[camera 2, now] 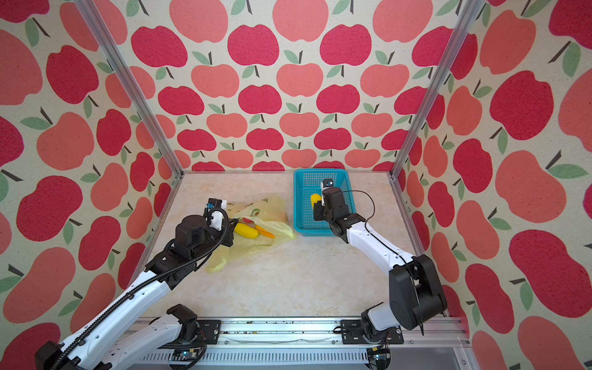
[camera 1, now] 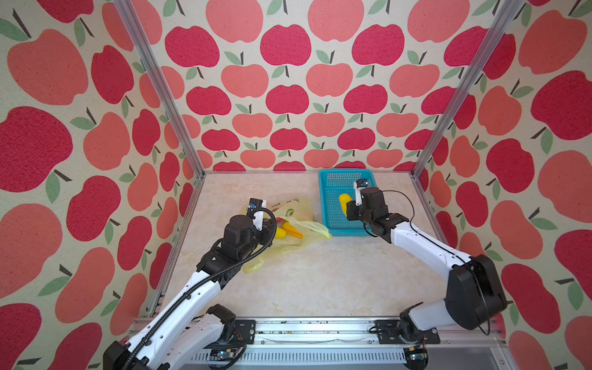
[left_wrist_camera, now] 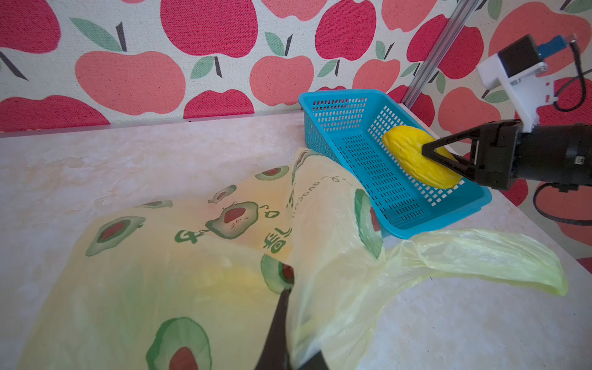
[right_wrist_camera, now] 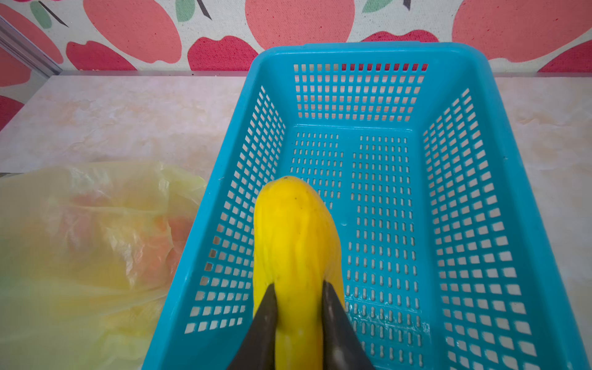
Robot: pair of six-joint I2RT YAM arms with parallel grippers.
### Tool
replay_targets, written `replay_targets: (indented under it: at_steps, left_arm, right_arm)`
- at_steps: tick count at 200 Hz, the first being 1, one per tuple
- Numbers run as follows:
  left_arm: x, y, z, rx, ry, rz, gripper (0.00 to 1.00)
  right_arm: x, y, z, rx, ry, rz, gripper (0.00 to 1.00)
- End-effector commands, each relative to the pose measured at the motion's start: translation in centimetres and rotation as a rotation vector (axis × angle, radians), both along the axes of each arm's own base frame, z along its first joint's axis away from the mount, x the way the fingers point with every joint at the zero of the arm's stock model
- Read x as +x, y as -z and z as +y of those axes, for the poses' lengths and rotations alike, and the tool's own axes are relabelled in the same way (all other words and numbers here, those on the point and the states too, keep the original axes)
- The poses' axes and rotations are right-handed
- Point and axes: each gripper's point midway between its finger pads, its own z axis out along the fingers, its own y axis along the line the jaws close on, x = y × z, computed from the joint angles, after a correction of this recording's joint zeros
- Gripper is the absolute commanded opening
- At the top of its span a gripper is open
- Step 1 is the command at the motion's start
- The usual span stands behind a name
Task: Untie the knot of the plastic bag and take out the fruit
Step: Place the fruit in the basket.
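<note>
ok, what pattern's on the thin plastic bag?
Green avocado prints with reddish pits on the yellow-green plastic bag; clearest in left wrist view.

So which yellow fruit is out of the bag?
The ridged yellow fruit in the right gripper, over the basket; the other yellow fruit lies inside the plastic bag.

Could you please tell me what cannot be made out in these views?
- Count of fruit in the plastic bag: left wrist view, film blurs it; top views, left arm covers part.
- Whether the yellow fruit in the right pincer touches the teal basket floor: right wrist view, fruit hides it.
- One tip of the left pincer: left wrist view, bag film covers it.
</note>
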Motion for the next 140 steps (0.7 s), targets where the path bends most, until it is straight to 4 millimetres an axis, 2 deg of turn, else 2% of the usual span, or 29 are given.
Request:
replay_targets:
  at_steps: [1,54,97,140]
  left_arm:
    - [0.1,-0.7,0.4,-0.006,-0.015,-0.043,0.00]
    - [0.1,-0.7,0.2,-0.011,-0.006,-0.044,0.00]
    - [0.0,-0.8,0.3,-0.012,-0.008,-0.048,0.00]
    - [0.2,-0.4,0.2,-0.007,-0.008,-0.036,0.00]
  right_arm:
    - [0.9,1.1,0.5,-0.014,-0.008,0.053,0.00]
    - [2.3,3.9,0.9,-0.025,0.004,0.125,0.00]
    - [3.0,4.9,1.8,-0.007,-0.008,0.157,0.00]
    - [3.8,5.2,1.6,-0.035,0.007,0.148,0.00]
